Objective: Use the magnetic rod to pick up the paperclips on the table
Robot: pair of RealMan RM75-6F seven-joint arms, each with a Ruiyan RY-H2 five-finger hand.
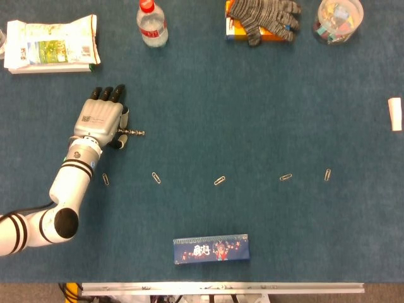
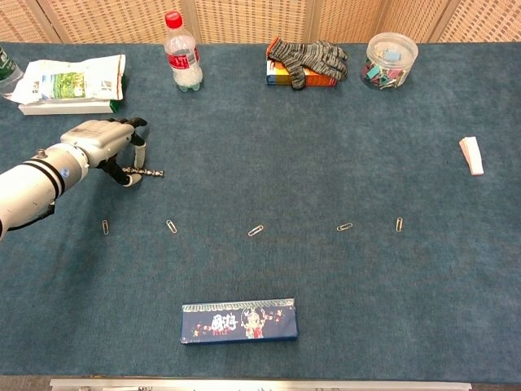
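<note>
Left hand (image 1: 100, 120), palm down on blue table (image 1: 252, 113), QR-style label on its back; fingertips grasping magnetic rod (image 1: 134, 132), which juts out to its right. Paperclips (image 1: 219, 180) in a row below and right of hand. Red-capped bottle (image 1: 152, 24) above, label unreadable. Blue box (image 1: 211, 248) far below, print illegible.

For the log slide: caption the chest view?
Left hand at the magnetic rod; five paperclips lie untouched.
</note>
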